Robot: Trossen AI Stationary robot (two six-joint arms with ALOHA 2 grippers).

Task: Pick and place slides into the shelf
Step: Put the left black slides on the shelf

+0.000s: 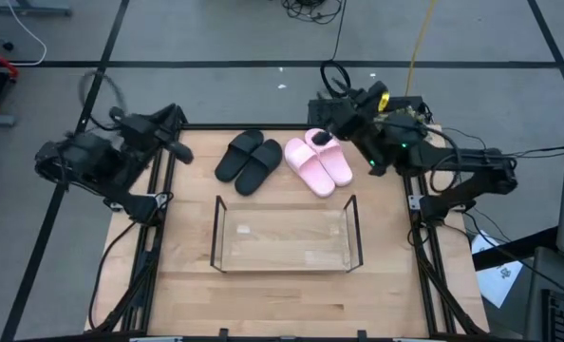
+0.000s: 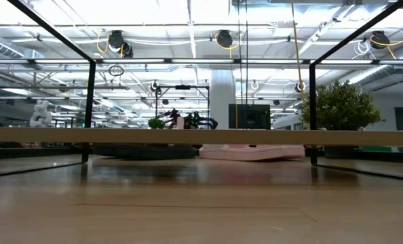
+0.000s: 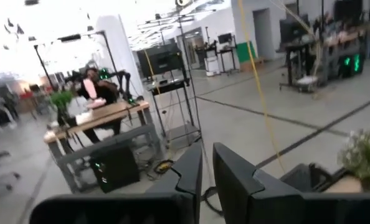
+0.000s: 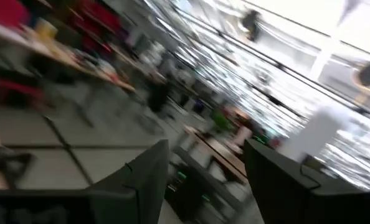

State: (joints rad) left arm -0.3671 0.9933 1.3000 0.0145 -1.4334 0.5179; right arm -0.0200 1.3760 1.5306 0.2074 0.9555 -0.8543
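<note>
No readable writing or brand is seen on anything here. The right gripper (image 1: 326,139) is parked right over the pale pink slides (image 1: 320,162), at their far end, and its fingers (image 4: 149,180) are about half open with nothing seen between them; contact with the pink strap can't really be judged from above. The black slides (image 1: 249,160) are lying just beside the pink pair, toward the left gripper (image 1: 183,150), which is held almost closed and empty. The shelf (image 1: 287,234) is sat nearer the front edge, nothing in it.
</note>
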